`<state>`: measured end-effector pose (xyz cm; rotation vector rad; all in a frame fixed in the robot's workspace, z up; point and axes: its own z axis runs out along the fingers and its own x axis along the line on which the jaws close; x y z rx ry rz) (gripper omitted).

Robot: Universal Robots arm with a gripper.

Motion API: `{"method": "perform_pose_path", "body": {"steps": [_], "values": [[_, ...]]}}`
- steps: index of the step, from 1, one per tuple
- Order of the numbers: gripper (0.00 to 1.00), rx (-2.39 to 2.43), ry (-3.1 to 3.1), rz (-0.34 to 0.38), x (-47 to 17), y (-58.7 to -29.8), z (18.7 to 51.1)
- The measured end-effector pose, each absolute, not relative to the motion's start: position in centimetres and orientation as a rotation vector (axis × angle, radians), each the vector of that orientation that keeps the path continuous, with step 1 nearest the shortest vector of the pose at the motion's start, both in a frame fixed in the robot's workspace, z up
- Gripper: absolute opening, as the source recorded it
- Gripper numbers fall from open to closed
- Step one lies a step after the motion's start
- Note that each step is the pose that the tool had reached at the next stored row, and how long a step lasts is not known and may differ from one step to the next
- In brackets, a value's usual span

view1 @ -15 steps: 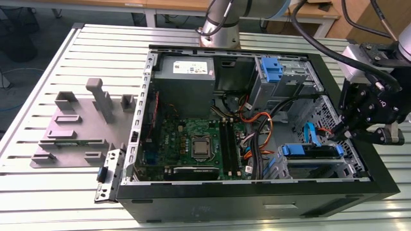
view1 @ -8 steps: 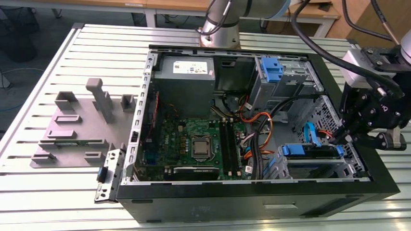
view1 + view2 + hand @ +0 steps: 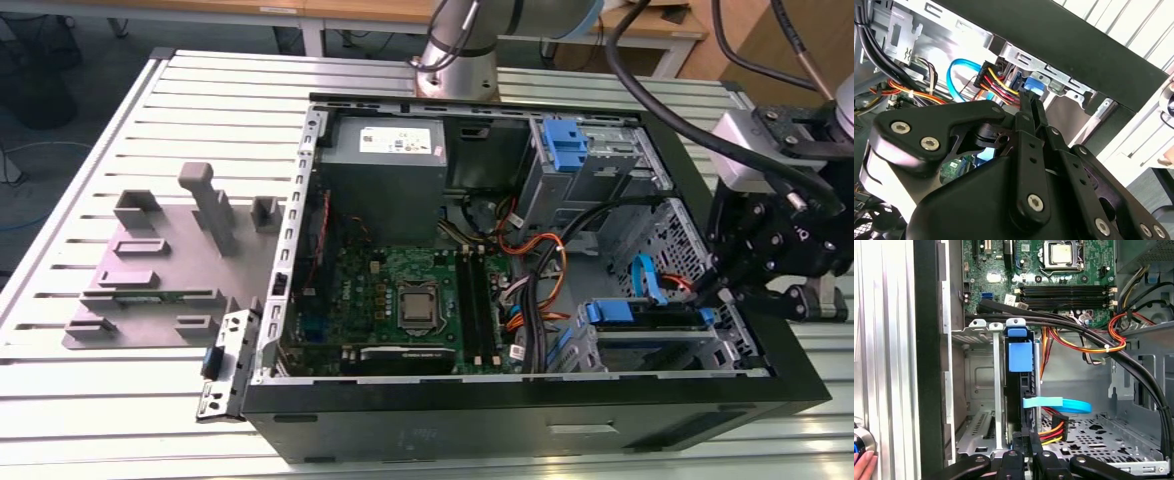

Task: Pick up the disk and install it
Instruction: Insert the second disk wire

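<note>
The disk [image 3: 1020,356] stands on edge in the drive bay [image 3: 979,385] at the case's front corner, its blue rail tab facing the motherboard. In the exterior view the disk [image 3: 643,314] sits in the lower bay on that view's right. My gripper [image 3: 717,300] hangs over the case's right wall, just beside the bay. In both wrist views my black fingers [image 3: 1026,107] are pressed together, tips at the disk's [image 3: 1033,84] blue rail end. My gripper [image 3: 1028,460] is shut, with its fingertips against the disk's near edge, not around it.
A blue data cable [image 3: 1056,403] and a red-yellow power plug [image 3: 1054,427] lie beside the disk. Black cable bundles [image 3: 1079,332] cross above the bay. A blue bracket [image 3: 567,140] sits in the upper bay. A grey fixture [image 3: 160,260] lies outside the case. A person's hand [image 3: 863,465] is near the table edge.
</note>
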<state>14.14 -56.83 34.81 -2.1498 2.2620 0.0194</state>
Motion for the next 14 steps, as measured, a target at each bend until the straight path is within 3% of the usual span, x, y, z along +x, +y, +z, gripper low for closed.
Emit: {"method": "perform_pose_path", "body": {"steps": [14], "values": [[0.16, -2.150, 2.262, 0.020, 13.90, -57.26, 34.21]]}}
